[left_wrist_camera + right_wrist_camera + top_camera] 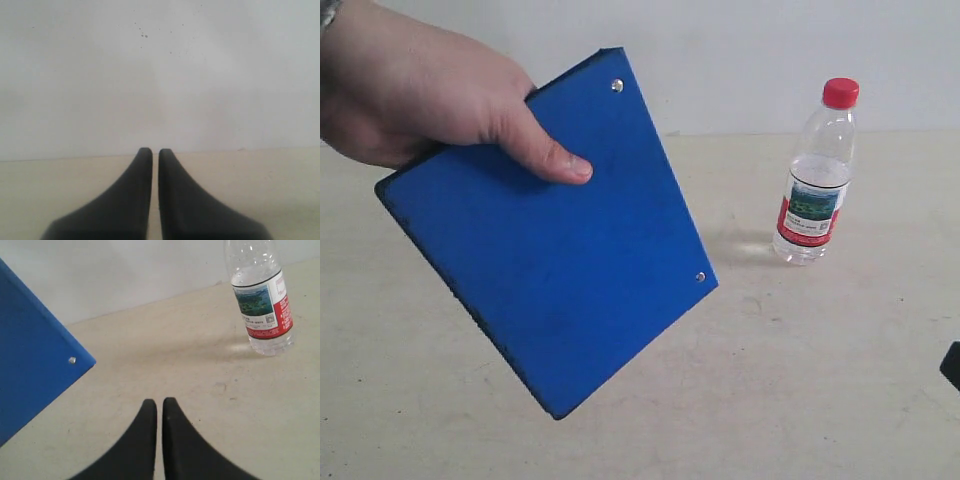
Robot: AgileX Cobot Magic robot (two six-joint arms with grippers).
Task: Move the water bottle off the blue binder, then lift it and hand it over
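standing upright on the pale table [820,400], the water bottle [815,180] sits toward the right of the exterior view, red cap on top, label round its middle, clear water visible above the label. it touches nothing but the tabletop.

blue binder [555,250] is off the table, held tilted in the air by a person's bare hand [420,85] coming in from the upper left of the exterior view. thumb lies across the blue face; the fingers go behind it, out of sight. two small silver rivets show along the binder's right-hand edge, one near the top corner, one near the lower right corner. binder and bottle are apart, bare table between them.

left gripper [151,150]: both dark fingers pressed almost together, nothing between them, only table and a plain wall ahead (a few dark specks on the wall).

right gripper [159,401]: jaws likewise closed to a thin slit, holding nothing. from its wrist camera the bottle [262,310] stands ahead on one side, cap cut off by the frame edge, and a corner of the binder [35,370] with one rivet hangs over the table on the other side.

small dark shape at the right edge of the exterior view, too cropped to tell what it is.
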